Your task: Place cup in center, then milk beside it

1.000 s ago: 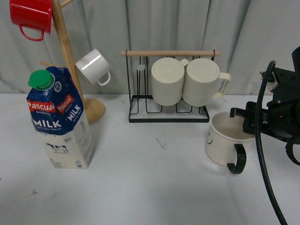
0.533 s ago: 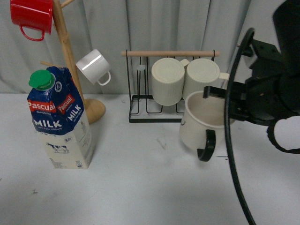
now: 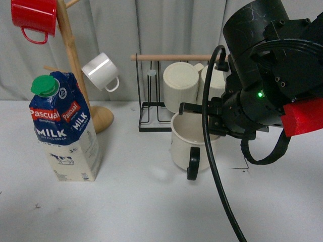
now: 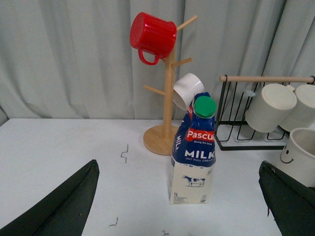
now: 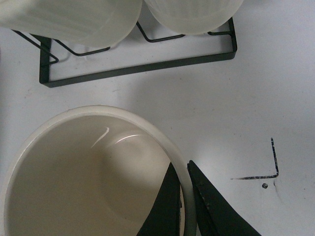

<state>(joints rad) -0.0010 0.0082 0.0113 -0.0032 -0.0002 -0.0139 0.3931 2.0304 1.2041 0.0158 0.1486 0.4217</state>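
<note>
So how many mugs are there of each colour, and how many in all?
Red mug: 1
White mug: 1
Cream ribbed mugs: 2
Cream cup with black handle: 1
Total: 5

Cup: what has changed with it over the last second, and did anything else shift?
The right gripper, shut on the rim of the cup, has carried it left from the right side of the table to just before the wire rack; it looks lifted off the surface. The milk, racked mugs and mug tree have not moved.
</note>
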